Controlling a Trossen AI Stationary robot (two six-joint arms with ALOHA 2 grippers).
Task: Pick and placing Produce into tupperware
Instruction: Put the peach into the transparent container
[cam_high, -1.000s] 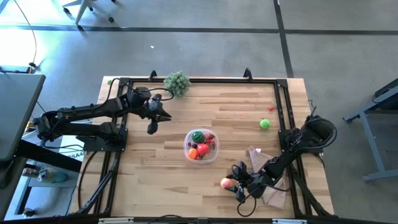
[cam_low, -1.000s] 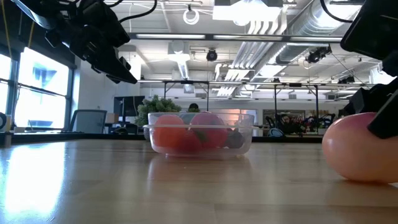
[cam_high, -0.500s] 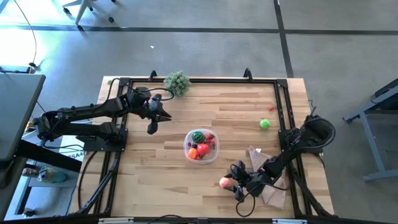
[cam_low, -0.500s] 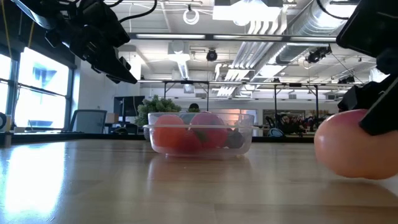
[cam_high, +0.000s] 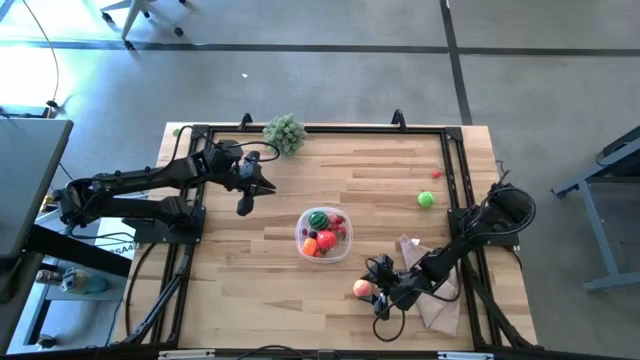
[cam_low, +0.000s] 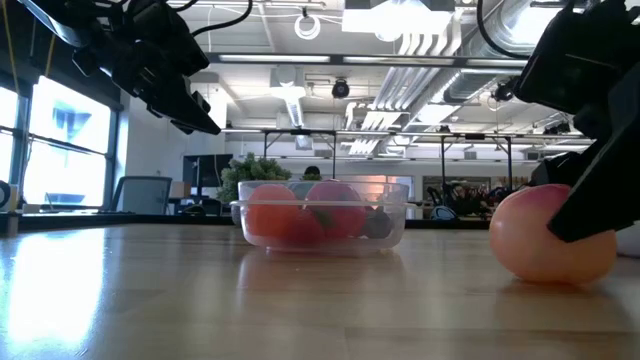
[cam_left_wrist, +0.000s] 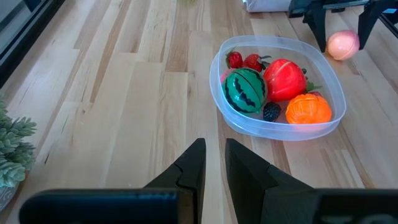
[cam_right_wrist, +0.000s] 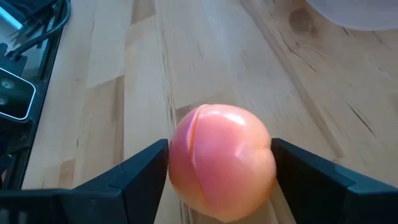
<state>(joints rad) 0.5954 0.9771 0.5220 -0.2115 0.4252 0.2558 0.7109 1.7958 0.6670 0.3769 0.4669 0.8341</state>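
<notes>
Table (cam_high: 300, 180): one tupperware (cam_high: 324, 235), one peach (cam_high: 362, 290)

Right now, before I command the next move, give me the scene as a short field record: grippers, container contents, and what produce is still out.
right gripper: low near the table's front, fingers open on either side of the pink peach; grip not confirmed
left gripper: shut, raised over the table, holding nothing
tupperware: mid-table
contents: green melon, red fruit, orange piece, strawberries, dark berry
still out: green piece, small red piece, right of the tupperware
</notes>
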